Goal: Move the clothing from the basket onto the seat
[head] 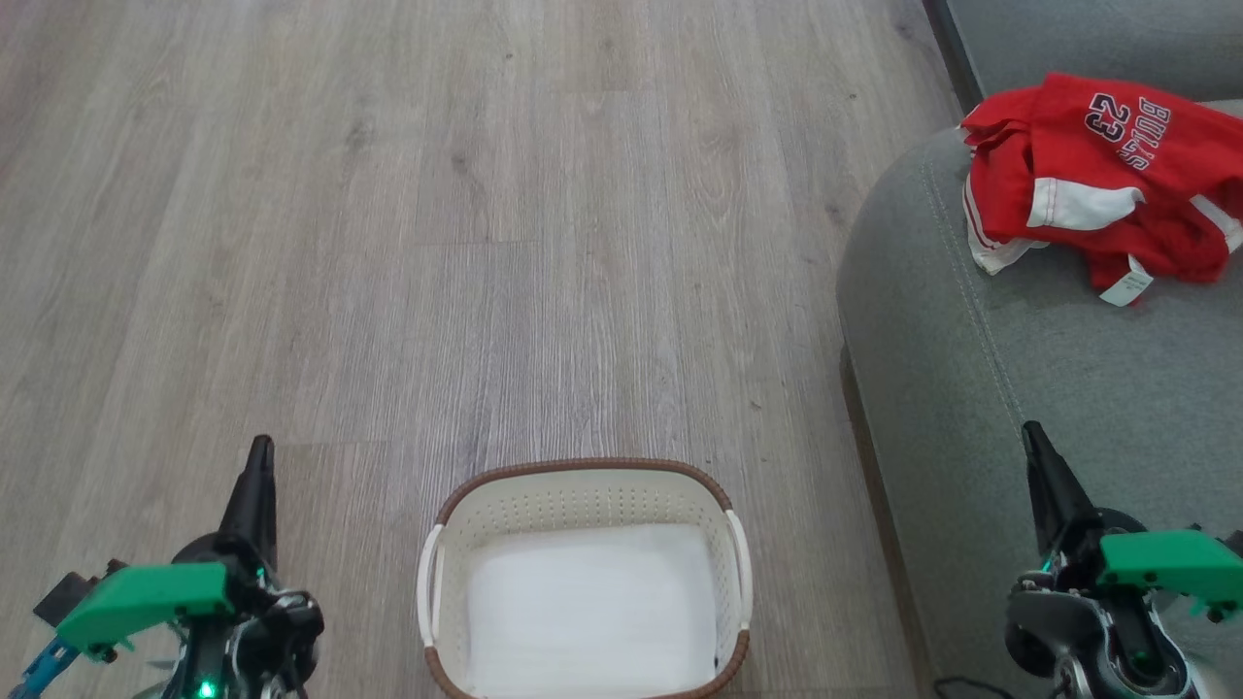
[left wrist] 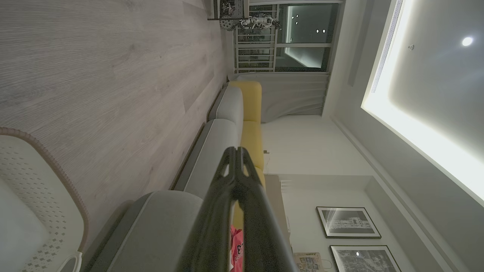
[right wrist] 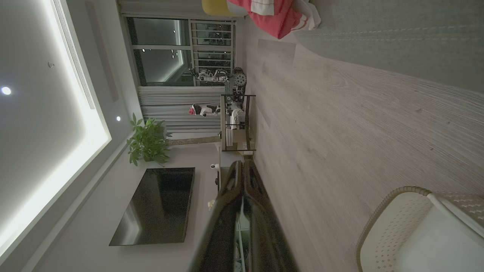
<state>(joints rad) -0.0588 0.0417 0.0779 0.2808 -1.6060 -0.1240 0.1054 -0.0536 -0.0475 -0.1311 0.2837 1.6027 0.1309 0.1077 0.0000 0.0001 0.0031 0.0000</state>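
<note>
The red clothing (head: 1097,184), with white trim and "BULLS 23" printed on it, lies crumpled on the grey seat (head: 1068,388) at the upper right. The cream basket (head: 583,485) with its brown rim stands on the floor at the bottom centre, holding just a white liner. My left gripper (head: 260,449) is shut at the lower left, left of the basket, with nothing in it. My right gripper (head: 1032,432) is shut at the lower right, over the seat's front part, also holding nothing. A bit of the clothing (left wrist: 237,249) peeks from behind the left fingers (left wrist: 236,177); the clothing (right wrist: 280,15) also shows in the right wrist view.
Pale wood floor (head: 486,243) stretches ahead and to the left of the basket. The seat's rounded corner (head: 874,252) bulges toward the floor on the right. A far shelf unit (right wrist: 238,121), a plant (right wrist: 147,141) and a dark screen (right wrist: 155,206) stand along the room's walls.
</note>
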